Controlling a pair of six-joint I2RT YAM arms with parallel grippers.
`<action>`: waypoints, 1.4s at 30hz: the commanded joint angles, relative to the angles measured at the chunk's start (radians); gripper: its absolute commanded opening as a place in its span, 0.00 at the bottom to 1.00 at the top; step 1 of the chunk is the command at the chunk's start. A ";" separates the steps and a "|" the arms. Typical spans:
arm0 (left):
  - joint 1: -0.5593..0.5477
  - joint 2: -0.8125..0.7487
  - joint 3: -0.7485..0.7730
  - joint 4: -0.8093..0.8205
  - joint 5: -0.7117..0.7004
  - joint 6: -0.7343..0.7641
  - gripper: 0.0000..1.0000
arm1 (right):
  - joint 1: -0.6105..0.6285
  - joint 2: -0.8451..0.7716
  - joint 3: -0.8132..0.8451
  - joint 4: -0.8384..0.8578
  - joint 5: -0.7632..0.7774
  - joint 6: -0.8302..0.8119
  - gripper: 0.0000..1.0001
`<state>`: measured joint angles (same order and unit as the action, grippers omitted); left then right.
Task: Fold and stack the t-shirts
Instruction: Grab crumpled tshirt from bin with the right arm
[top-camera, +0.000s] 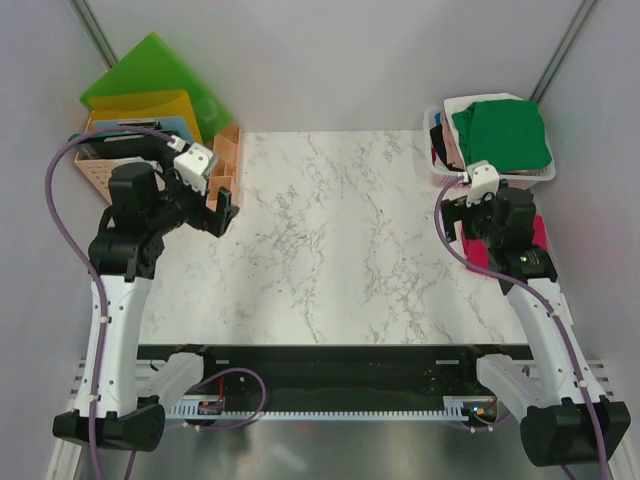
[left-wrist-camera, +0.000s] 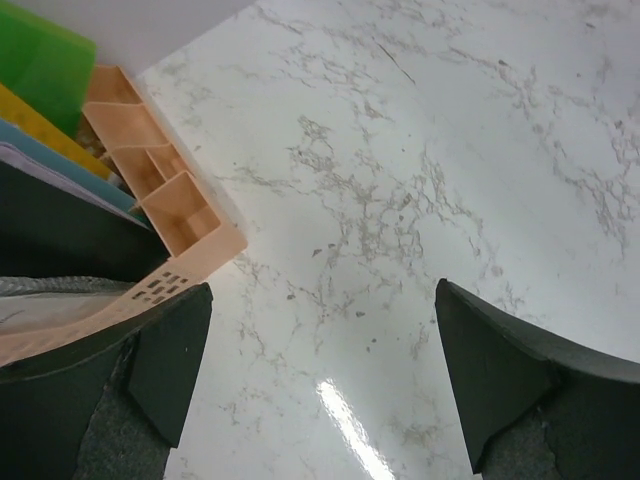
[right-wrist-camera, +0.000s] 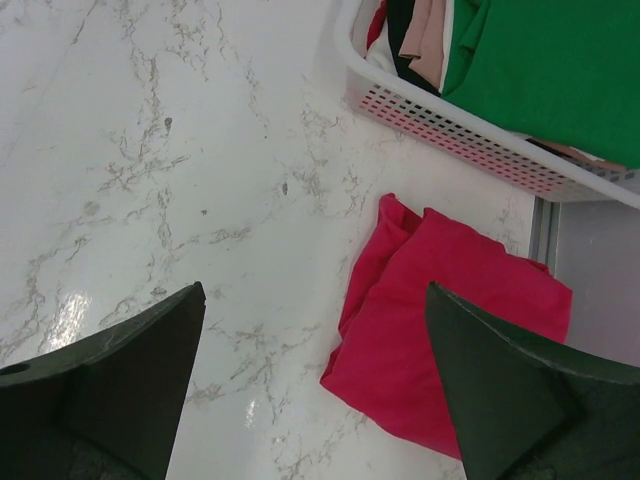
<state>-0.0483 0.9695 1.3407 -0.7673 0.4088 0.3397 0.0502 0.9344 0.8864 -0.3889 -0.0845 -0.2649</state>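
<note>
Right wrist view: the soft magenta-red cloth t-shirt (right-wrist-camera: 450, 330), bunched on the white marble tabletop (right-wrist-camera: 150, 150), could best be pinched at its edge by the wide-apart, empty right fingers (right-wrist-camera: 110, 390).

bright, even white light with faint shadows. on the marble tabletop (left-wrist-camera: 420, 150) a sharp glare streak lies between the fingers of the left gripper (left-wrist-camera: 322, 288). duller sheen patches lie between and beside the fingers of the right gripper (right-wrist-camera: 312, 290). the fingers nearest each lens look soft.
</note>
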 joint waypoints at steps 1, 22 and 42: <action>-0.001 -0.050 -0.040 -0.061 0.122 0.113 1.00 | -0.001 -0.034 -0.023 -0.039 -0.043 -0.076 0.98; -0.001 -0.345 -0.466 0.350 -0.428 -0.099 1.00 | -0.001 0.789 0.855 -0.142 0.388 0.099 0.98; -0.002 -0.399 -0.540 0.298 -0.344 -0.054 1.00 | -0.170 1.186 1.217 -0.162 0.414 0.217 0.74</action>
<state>-0.0521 0.5602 0.8066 -0.4839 0.0372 0.2707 -0.0845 2.1349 2.0834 -0.5987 0.2951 -0.0650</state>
